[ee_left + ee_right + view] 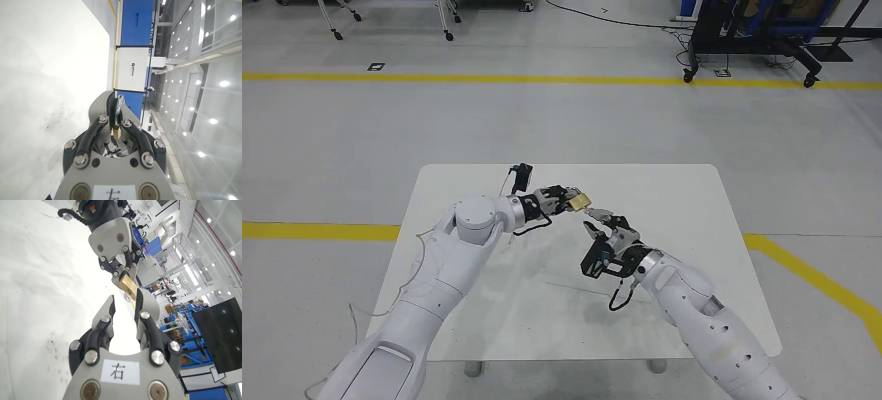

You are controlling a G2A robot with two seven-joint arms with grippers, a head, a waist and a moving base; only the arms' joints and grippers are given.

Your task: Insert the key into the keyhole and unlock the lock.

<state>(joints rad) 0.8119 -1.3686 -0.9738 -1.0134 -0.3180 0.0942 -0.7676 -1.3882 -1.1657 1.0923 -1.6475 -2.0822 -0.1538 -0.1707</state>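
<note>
A brass padlock (128, 284) hangs above the white table (682, 200), gripped at its upper end by my left gripper (126, 273), which is shut on it. In the top view the padlock (580, 201) sits at the tip of the left gripper (569, 199), near the table's middle. A silver key (128, 296) sticks out of the lock's lower end. My right gripper (125, 296) is open, its fingertips on either side of the key head and not closed on it. From above, the right gripper (604, 222) is just beside the lock. The left wrist view shows a brass sliver (117, 133) between its own fingers.
The table's far edge and rounded corner (107, 34) lie beyond the grippers. Small dark specks (54, 349) mark the tabletop under the right arm. Bare tabletop surrounds both grippers.
</note>
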